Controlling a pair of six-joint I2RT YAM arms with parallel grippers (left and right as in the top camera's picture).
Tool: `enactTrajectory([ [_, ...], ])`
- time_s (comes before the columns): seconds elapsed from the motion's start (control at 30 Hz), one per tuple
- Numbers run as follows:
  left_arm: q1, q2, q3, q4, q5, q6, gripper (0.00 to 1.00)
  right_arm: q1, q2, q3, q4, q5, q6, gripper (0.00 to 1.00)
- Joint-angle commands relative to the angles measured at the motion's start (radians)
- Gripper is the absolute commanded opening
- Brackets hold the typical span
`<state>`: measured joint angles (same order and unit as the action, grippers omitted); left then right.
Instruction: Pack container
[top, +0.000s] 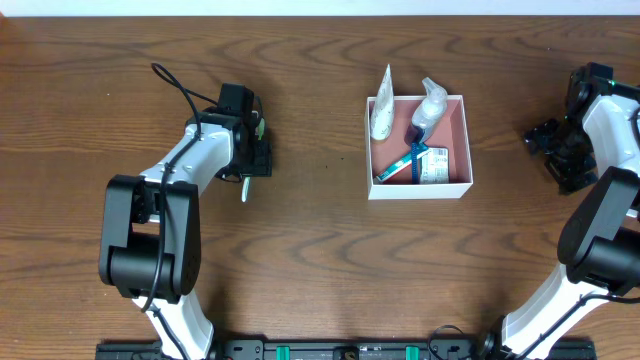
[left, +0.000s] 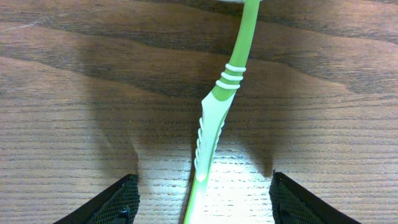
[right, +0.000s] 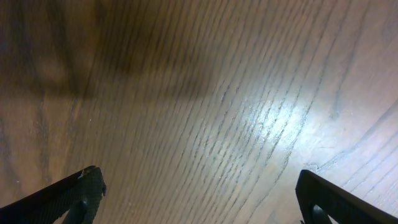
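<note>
The left gripper (left: 202, 200) stands apart, straddling a green-and-white toothbrush (left: 214, 118) without touching it, arm bent low over the table (left: 74, 93). The right gripper (right: 199, 199) gapes wide, holding nothing.

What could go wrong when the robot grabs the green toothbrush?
The thin green toothbrush lies flat on the table inside the open left gripper, so it might slip when pinched. The container is already crowded, and the tube leans over its rim, so it could get knocked.

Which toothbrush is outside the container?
The green toothbrush, on the table between the left gripper's open fingers; the blue toothbrush lies in the container.
</note>
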<state>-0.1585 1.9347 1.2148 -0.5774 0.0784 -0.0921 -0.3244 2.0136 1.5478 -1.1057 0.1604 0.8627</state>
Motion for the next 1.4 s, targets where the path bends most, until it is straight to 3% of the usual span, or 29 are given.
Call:
enactTrajectory([
  [0.0, 0.0, 0.015, -0.02, 0.0, -0.011, 0.011, 0.68, -0.002, -0.016, 0.0, 0.0, 0.011, 0.016, 0.99],
  [0.53, 0.0, 0.024, -0.02, 0.0, -0.011, 0.01, 0.66, -0.002, -0.016, 0.0, 0.0, 0.011, 0.016, 0.99],
  [0.83, 0.0, 0.024, -0.02, 0.001, -0.011, 0.01, 0.41, -0.002, -0.016, 0.0, 0.0, 0.011, 0.016, 0.99],
  [1.37, 0.0, 0.024, -0.02, 0.007, -0.011, 0.009, 0.19, -0.002, -0.016, 0.0, 0.0, 0.011, 0.015, 0.99],
])
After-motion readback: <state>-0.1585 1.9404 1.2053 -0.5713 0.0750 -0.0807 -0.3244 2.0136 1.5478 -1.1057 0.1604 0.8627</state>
